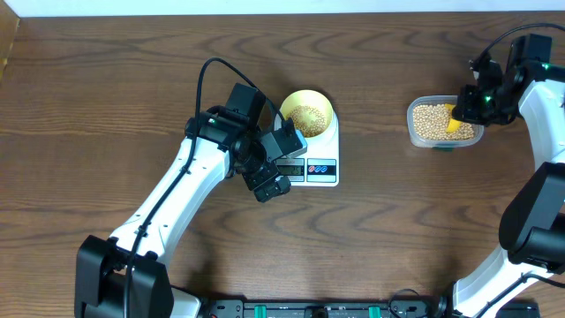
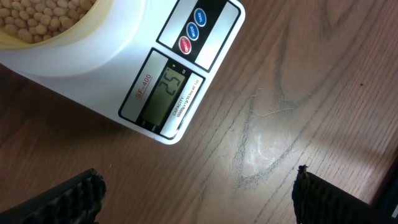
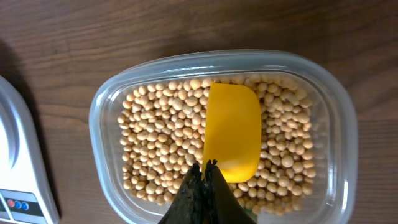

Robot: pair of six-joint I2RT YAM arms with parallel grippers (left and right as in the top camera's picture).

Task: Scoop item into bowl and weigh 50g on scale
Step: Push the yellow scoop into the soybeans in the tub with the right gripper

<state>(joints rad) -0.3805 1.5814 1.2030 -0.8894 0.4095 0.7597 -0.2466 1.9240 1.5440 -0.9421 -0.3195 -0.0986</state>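
The task looks roughly half done. The bowl (image 1: 323, 100) sits on the scale (image 1: 323, 170) with a layer of beans (image 1: 306, 118) already in it, and the display (image 2: 166, 88) reads 25, about half of the weight wanted. More beans still have to go across, probably one or two more scoops, with the last one tipped in gently so the reading does not overshoot.

The rest of the beans lie in a clear plastic tub (image 3: 98, 115), well apart from the scale on the right side of the surface (image 2: 311, 93). The yellow scoop (image 3: 231, 124) rests in that tub on top of the beans, its hollow showing no beans, so the next load is not yet taken.

The right fingers (image 3: 196, 193) are pressed together at the scoop's near end and appear to be pinching its handle, which is hidden beneath them; the beans lie directly under and around the scoop's head.

The left fingers (image 2: 74, 196) are spread wide and hold nothing. They hang just in front of the scale, near its display edge, with the bowl beyond them and not touched.
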